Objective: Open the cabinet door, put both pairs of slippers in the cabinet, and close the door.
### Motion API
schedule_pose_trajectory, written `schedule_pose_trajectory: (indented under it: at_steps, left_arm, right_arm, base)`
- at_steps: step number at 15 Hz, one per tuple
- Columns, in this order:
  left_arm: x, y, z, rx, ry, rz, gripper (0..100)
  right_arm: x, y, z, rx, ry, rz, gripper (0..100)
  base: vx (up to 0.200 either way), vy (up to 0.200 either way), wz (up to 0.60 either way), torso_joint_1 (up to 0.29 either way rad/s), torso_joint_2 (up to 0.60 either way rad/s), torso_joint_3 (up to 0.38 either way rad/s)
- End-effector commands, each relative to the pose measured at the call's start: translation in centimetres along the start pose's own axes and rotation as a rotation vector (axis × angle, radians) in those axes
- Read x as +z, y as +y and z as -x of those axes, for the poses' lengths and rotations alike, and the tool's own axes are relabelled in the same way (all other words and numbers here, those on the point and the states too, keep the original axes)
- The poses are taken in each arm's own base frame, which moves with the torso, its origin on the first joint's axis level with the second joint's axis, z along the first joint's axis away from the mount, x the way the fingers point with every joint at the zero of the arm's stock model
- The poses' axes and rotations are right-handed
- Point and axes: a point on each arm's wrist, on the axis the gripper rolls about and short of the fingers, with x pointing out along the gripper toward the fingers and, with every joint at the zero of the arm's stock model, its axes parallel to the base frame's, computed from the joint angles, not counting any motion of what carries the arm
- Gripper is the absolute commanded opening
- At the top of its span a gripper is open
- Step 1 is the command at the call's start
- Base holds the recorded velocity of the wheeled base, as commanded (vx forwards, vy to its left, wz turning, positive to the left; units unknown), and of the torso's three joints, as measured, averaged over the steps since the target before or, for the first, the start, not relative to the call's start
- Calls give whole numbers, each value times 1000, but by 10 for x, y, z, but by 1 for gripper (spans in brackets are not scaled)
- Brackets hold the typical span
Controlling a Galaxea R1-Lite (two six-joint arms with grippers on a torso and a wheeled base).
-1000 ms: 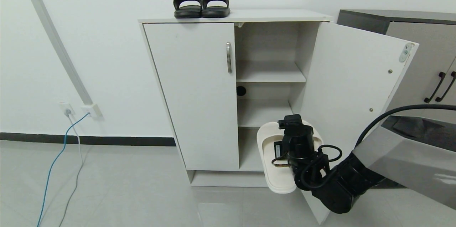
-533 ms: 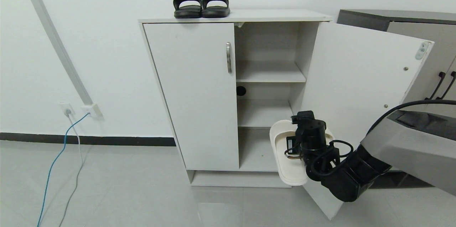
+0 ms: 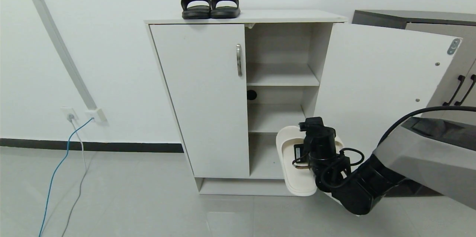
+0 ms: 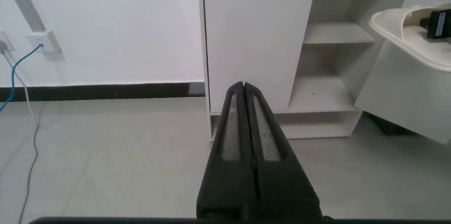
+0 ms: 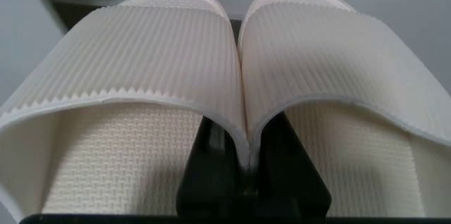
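Now white slippers (image 5: 162, 76) pinched by adjoining strap edges between right fingers (image 5: 206, 168).

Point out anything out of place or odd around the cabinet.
The black slippers sit on top of the cabinet instead of inside it. The white slippers hang pinched together in the right gripper, in front of the lower shelves. Nothing looks spilled or damaged.

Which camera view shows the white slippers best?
The right wrist view: both white slippers lie side by side, inner strap edges pinched in the right gripper. In the head view the gripper hides much of them. The left wrist view shows part of one rim, far off.
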Motion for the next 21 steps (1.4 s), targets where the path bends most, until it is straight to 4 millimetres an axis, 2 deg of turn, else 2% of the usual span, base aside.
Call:
schedule_pose_trajectory:
  at_steps: [1,4,7,16,21]
  left_arm:
    - [0,0,0,-1,2,0,0]
    - [0,0,0,-1,2,0,0]
    - [0,0,0,-1,2,0,0]
    - [0,0,0,-1,2,-1,0]
    - [0,0,0,1,2,0,0]
  right_arm:
    - [-1,18,12,54,-11,-2,0]
    - [-9,47,18,114,-29,-20,0]
    - [-23,57,10,115,-13,-41,0]
    - [-37,63,1,105,2,-32,0]
    - [-40,63,-1,103,6,-29,0]
  base:
    - [0,0,0,0,0,0]
    - [0,0,0,0,0,0]
    - [0,0,0,0,0,0]
    - [0,0,0,0,0,0]
    - [0,0,0,4,1,-153]
